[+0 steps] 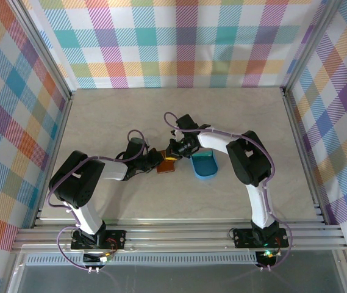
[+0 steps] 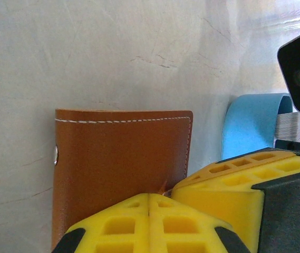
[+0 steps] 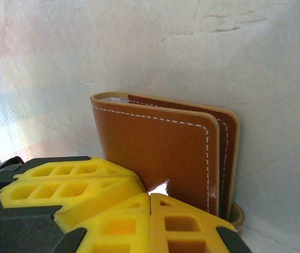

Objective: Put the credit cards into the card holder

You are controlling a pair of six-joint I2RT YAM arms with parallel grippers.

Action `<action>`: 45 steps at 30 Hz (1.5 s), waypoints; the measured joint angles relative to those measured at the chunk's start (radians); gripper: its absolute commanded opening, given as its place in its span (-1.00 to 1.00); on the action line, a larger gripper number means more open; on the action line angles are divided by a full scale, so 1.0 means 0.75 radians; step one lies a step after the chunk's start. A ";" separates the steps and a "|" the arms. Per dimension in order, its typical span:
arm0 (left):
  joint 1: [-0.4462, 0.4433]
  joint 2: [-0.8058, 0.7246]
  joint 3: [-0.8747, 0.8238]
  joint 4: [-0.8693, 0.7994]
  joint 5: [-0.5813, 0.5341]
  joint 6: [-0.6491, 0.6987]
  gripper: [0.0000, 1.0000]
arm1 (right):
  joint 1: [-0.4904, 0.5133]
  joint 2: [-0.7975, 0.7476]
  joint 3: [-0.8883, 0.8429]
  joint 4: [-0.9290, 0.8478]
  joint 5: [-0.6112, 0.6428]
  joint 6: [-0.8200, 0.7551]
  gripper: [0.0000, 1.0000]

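The card holder is a reddish-brown leather wallet lying folded on the table between the two arms. My left gripper is shut, and its yellow fingertips rest against the near edge of the card holder. My right gripper is also shut, its tips touching the leather cover of the card holder, whose flaps gape slightly. Nothing shows between either pair of fingers. A stack of thin pale edges, likely the credit cards, sits in the blue tray.
A blue oval tray stands just right of the wallet, close to the right gripper. The two grippers' fingers almost touch each other. Metal frame rails and checked walls enclose the pale tabletop.
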 measured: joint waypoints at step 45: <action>0.158 -0.445 0.125 -0.421 -0.101 0.291 -0.21 | -0.232 -0.680 -0.167 0.007 0.232 -0.093 0.27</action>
